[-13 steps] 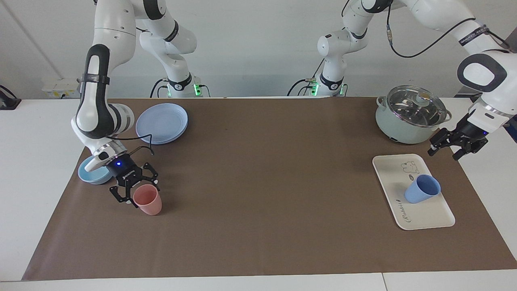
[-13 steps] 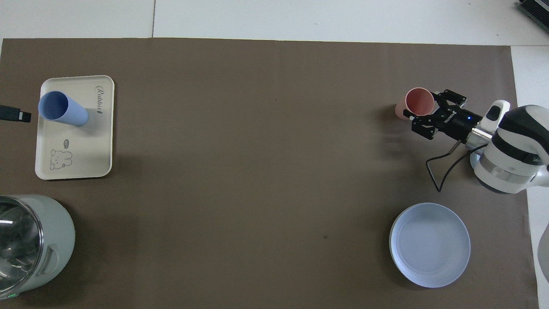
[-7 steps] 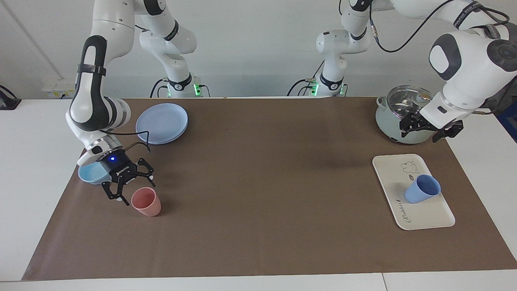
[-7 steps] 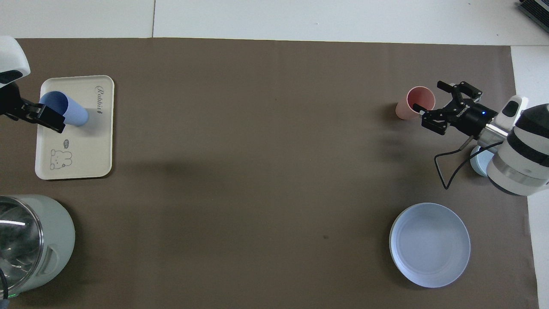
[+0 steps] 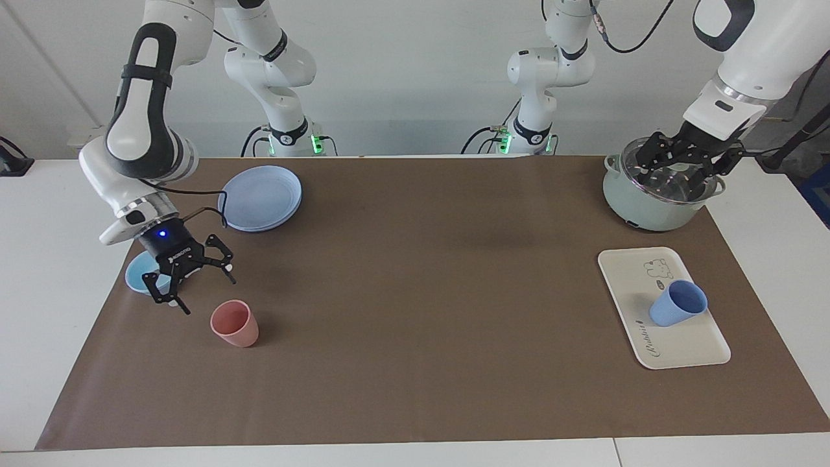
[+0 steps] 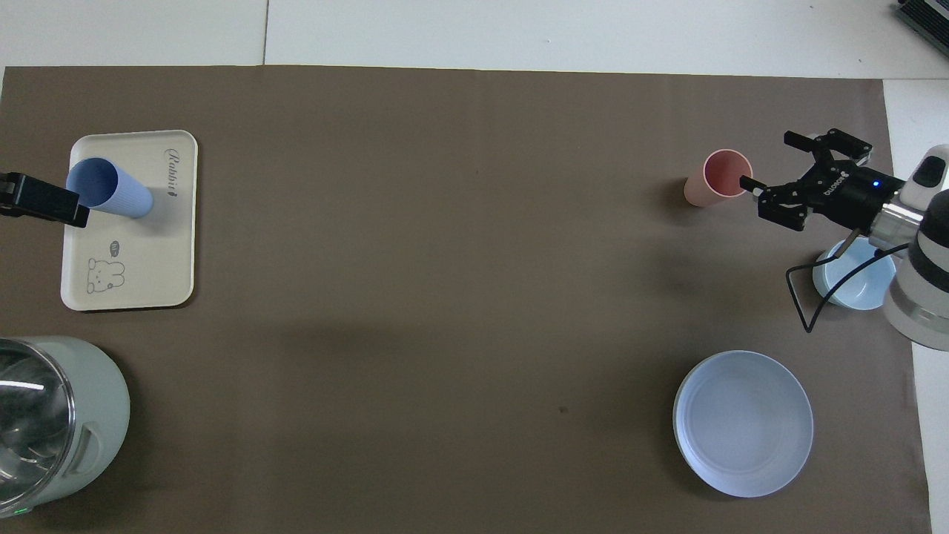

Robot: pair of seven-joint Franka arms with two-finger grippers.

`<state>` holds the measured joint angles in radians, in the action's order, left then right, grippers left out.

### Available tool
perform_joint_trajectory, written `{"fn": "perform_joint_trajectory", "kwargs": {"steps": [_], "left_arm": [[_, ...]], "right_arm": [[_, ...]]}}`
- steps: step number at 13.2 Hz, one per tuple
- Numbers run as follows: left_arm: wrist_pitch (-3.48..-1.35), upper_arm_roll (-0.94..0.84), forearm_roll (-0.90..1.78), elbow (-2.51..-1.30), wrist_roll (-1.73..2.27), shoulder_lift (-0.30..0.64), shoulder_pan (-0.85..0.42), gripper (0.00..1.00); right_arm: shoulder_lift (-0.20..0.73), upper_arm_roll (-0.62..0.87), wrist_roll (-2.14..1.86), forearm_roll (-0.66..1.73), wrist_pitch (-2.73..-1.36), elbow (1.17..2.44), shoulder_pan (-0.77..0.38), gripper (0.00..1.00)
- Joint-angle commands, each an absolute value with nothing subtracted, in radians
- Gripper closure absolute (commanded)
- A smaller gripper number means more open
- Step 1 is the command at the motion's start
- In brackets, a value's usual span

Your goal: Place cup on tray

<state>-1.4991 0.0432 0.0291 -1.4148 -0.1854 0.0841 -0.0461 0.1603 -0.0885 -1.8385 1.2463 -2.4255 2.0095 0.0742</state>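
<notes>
The counter (image 5: 415, 389) is covered by a brown mat, with a lidded pot (image 5: 661, 188) at the left arm's end and a round plate (image 5: 260, 198) at the right arm's end. Farther from the robots than the pot lies the tray (image 5: 681, 353), its long axis running away from the robots. The cup (image 5: 677, 305) stands upright on it, mouth up, about midway along, on the side toward the counter's end. Judging from that, the placing looks done.

The left gripper (image 5: 681, 170) hangs up in the air over the tray, its fingers spread wide and holding nothing. The cup lies farther from the robots than the pot, beneath those fingers and well apart from them, with open air between. This arm is by far the nearer to the cup, so any further touch would fall to it; I'd guess none is needed.

At the right arm's end, the right gripper (image 5: 188, 285) hovers over the mat between a shallow bowl (image 5: 139, 280) and a pink cup (image 5: 235, 322), fingers wide and empty, touching neither. The pink cup stands upright on the mat, just beside the fingertips.
</notes>
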Motion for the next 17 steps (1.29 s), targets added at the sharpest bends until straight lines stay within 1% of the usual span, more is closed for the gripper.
{"fn": "perform_joint_trajectory", "kwargs": {"steps": [1, 3, 5, 7, 9, 12, 14, 17], "left_arm": [[-1.500, 0.046, 0.048, -1.453, -0.166, 0.058, -0.038, 0.00], [-1.500, 0.048, 0.048, -1.469, -0.166, 0.048, -0.038, 0.00], [-1.497, 0.052, 0.046, -1.482, -0.170, 0.041, -0.037, 0.00], [-1.497, 0.054, 0.037, -1.482, -0.172, 0.037, -0.032, 0.00], [-1.503, 0.054, -0.045, -1.479, -0.173, 0.038, -0.038, 0.00], [-1.488, 0.048, -0.072, -1.483, -0.121, 0.031, -0.049, 0.00], [-1.488, 0.046, -0.071, -1.491, -0.121, 0.028, -0.040, 0.00], [-1.519, 0.044, -0.058, -1.503, -0.124, 0.023, -0.038, 0.00]], "right_arm": [[0.086, -0.080, -1.647, 1.010, -2.431, 2.020, 0.077, 0.00], [0.037, -0.074, -1.441, 0.751, -2.424, 2.014, 0.071, 0.00], [0.003, -0.071, -1.234, 0.549, -2.387, 2.003, 0.040, 0.00], [-0.023, -0.067, -1.050, 0.422, -2.370, 2.000, 0.006, 0.00], [-0.041, -0.067, -0.855, 0.336, -2.352, 2.002, -0.032, 0.00], [-0.067, -0.064, -0.565, 0.140, -2.289, 2.000, -0.101, 0.00], [-0.084, -0.063, -0.381, 0.024, -2.212, 1.984, -0.150, 0.00], [-0.081, -0.063, -0.204, -0.060, -1.955, 1.852, -0.173, 0.00]]}}
